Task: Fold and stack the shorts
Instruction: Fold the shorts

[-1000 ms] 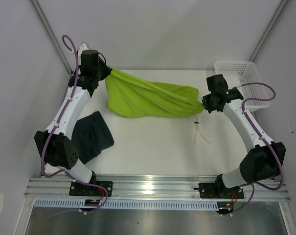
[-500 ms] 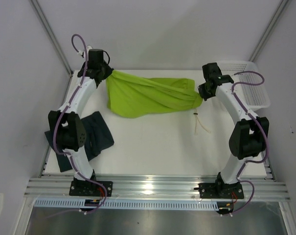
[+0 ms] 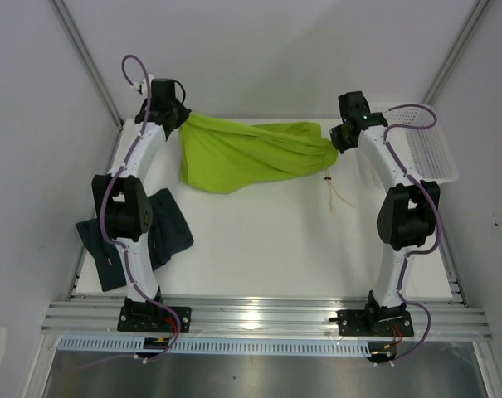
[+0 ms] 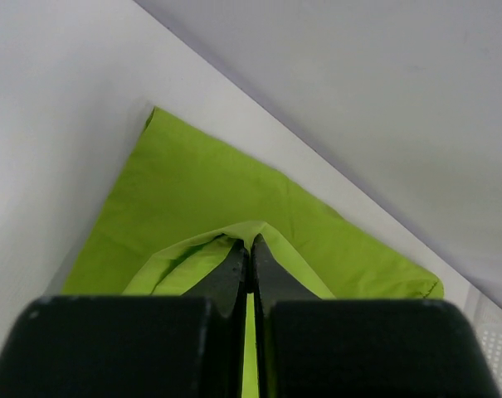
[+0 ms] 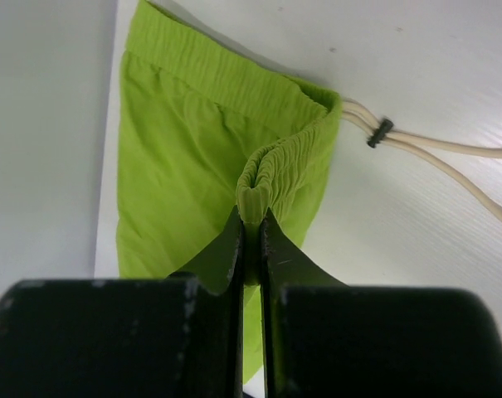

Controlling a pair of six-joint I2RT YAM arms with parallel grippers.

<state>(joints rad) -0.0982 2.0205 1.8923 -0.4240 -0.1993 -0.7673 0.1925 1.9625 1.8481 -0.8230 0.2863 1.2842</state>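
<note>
Step in hand: spreading the bright lime green fabric shorts (image 3: 251, 153), stretched between both arms to the left of the white plastic mesh basket (image 3: 437, 166). Left gripper (image 3: 182, 124) is clenched on a fold of leg fabric, well apart from the basket. Right gripper (image 3: 334, 149) is pinching the elastic waistband, near the basket. The crumpled dark navy fabric shorts (image 3: 172, 232) lie far left of the basket. Next, I'd judge: lower flat under tension, then fold. No readable writing or labels.

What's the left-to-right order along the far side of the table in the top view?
left gripper → lime green shorts, pinched at both ends → right gripper → white mesh basket
</note>
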